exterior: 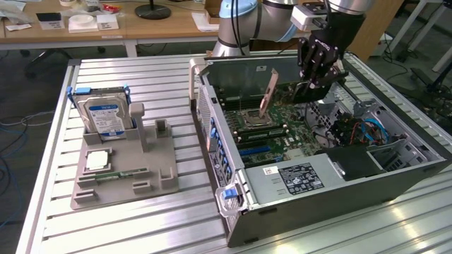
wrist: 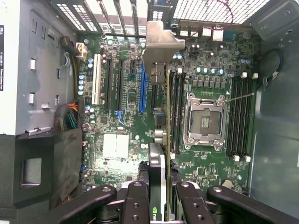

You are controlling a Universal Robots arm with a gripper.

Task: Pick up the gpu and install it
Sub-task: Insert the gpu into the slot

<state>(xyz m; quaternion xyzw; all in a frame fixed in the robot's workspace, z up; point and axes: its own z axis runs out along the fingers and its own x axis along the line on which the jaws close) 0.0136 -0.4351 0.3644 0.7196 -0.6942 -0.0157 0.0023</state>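
Green and thin, seen edge-on, the gpu is clamped between the fingers of the gripper. Its silver bracket is held at the end farthest from them, over the motherboard.

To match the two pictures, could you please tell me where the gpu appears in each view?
Exterior view: gpu held edge-up in the gripper inside the computer case, over the motherboard.
Wrist view: gpu seen edge-on beside the CPU socket, its silver bracket farthest from the gripper.
Shared landmark: the CPU socket.
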